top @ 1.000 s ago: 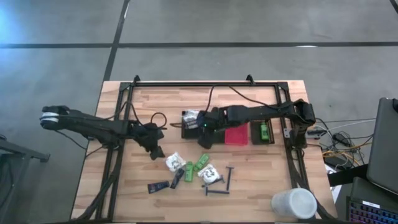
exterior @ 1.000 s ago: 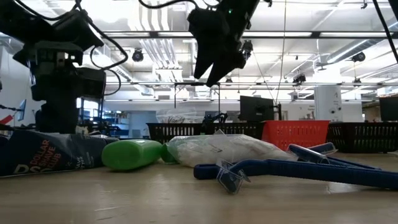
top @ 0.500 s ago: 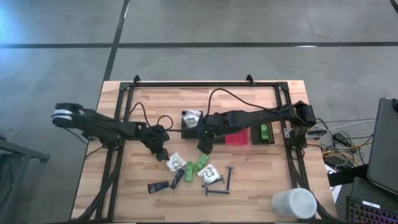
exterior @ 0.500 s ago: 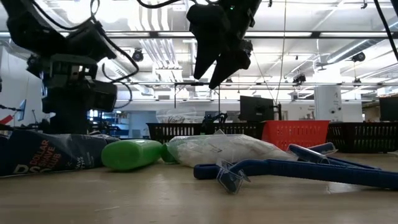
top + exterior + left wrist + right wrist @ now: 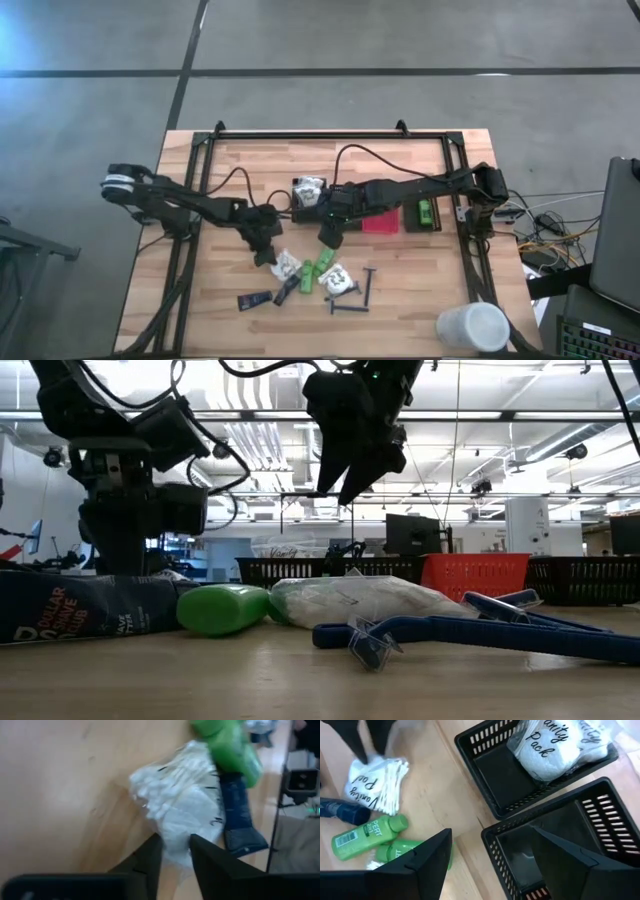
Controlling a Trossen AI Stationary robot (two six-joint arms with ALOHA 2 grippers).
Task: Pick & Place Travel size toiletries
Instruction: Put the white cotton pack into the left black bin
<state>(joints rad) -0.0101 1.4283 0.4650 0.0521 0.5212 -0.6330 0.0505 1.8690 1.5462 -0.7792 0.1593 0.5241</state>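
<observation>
On the wood table lies a pile of travel size toiletries: a white packet [image 5: 287,263] [image 5: 175,810], green bottles [image 5: 323,266] [image 5: 367,835], dark tubes [image 5: 255,299] and razors [image 5: 358,290]. My left gripper [image 5: 266,256] [image 5: 175,862] is down at the pile's left side, and the packet's near edge lies between its narrowly parted fingers. My right gripper [image 5: 328,237] [image 5: 495,870] hangs open above the table, between the bins and the pile, with nothing in it. My left gripper has the white packet's near edge [image 5: 176,851] between its two fingers, which come slanting down from the table's left. The packet lies flat on the table. I cannot tell whether the fingers touch it.
Along the table's middle stand a black bin [image 5: 490,775] with a white packet [image 5: 555,745] in it, a second black bin [image 5: 600,825], a red bin [image 5: 380,218] and a black bin [image 5: 425,213] holding a green bottle. A white cup [image 5: 472,327] stands at the near right corner.
My left gripper has gone toward the table's right and near edges and down, onto the white packet's edge. The green bottle beside the packet has shifted a little in the low view. My right gripper has stayed about where it was.
</observation>
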